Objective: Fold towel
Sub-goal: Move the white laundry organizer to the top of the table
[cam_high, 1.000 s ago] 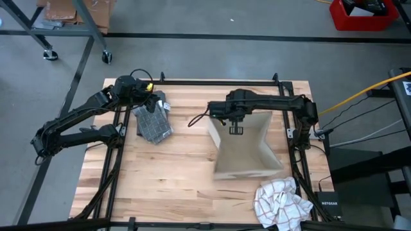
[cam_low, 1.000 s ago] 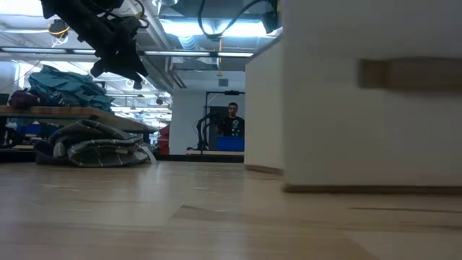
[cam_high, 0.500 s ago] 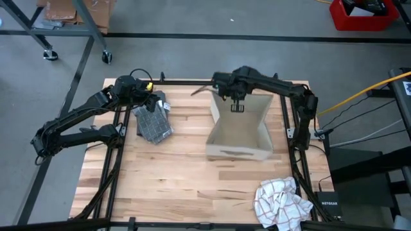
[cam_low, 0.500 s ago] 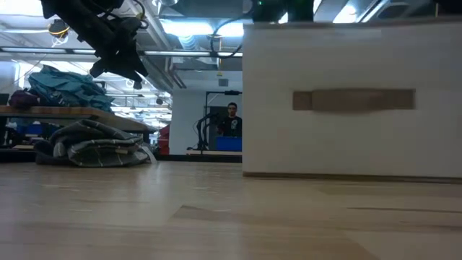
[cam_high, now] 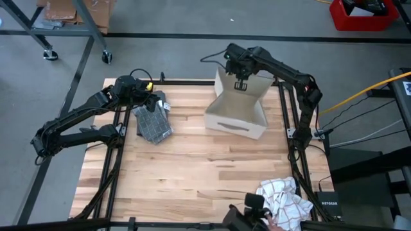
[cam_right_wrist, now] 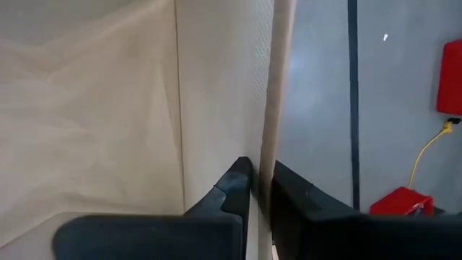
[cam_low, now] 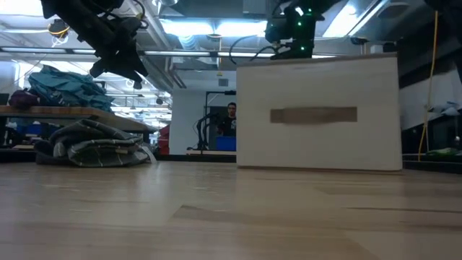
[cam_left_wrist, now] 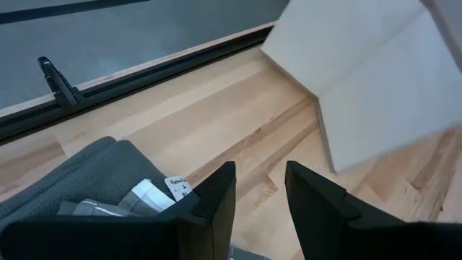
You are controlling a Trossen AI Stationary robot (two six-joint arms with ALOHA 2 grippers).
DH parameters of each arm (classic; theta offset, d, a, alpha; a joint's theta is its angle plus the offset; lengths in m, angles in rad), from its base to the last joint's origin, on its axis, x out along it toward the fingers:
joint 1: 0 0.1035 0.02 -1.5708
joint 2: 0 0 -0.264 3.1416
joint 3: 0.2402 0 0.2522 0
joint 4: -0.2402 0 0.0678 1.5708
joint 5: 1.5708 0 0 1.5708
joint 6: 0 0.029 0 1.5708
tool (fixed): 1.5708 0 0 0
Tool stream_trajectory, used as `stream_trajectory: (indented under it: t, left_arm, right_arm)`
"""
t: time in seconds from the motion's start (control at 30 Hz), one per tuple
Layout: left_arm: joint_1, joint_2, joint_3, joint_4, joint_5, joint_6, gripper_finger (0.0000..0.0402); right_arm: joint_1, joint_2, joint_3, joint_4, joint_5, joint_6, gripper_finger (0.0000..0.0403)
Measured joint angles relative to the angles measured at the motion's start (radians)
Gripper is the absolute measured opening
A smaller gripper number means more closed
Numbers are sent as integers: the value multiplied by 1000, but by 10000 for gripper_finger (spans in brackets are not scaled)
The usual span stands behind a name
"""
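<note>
A folded grey patterned towel (cam_high: 154, 123) lies flat at the table's far left and shows as a low heap (cam_low: 94, 144) in the low view. My left gripper (cam_high: 156, 102) hovers open well above its far end (cam_left_wrist: 108, 173), touching nothing. A crumpled white checked towel (cam_high: 282, 202) lies at the near right corner. A beige open-topped box (cam_high: 234, 119) stands at the far edge, its slotted side (cam_low: 314, 115) facing the near edge. My right gripper (cam_high: 241, 85) is shut on its far wall. My right gripper holds the box's far wall at its top rim (cam_right_wrist: 268, 137), one finger (cam_right_wrist: 234, 188) inside the box and one outside. The fingers come from above, slanting steeply down. The box sits upright with its bottom on the table (cam_low: 216, 209).
A dark object (cam_high: 250, 215) shows at the table's near edge beside the checked towel. Dark rails (cam_high: 192, 81) frame the table. Bare wood (cam_high: 186, 167) fills the middle and near left. In the room beyond, a person (cam_low: 231, 123) stands far back.
My right gripper has swung toward the table's far edge, rolling as it went. The box has gone with it from the right middle to the far edge. A dark object has appeared at the near edge.
</note>
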Motion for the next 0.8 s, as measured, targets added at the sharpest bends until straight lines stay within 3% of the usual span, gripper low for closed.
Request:
stream_trajectory:
  t: [0.47,0.67,0.8]
  left_arm:
    - [0,0,0,0,-13,2,114]
    - [0,0,0,1,-23,13,114]
    - [0,0,0,10,-23,121,114]
  right_arm:
    - [-16,0,0,-5,-101,8,42]
    - [-16,0,0,-9,-93,22,42]
    - [-16,0,0,-31,-22,34,42]
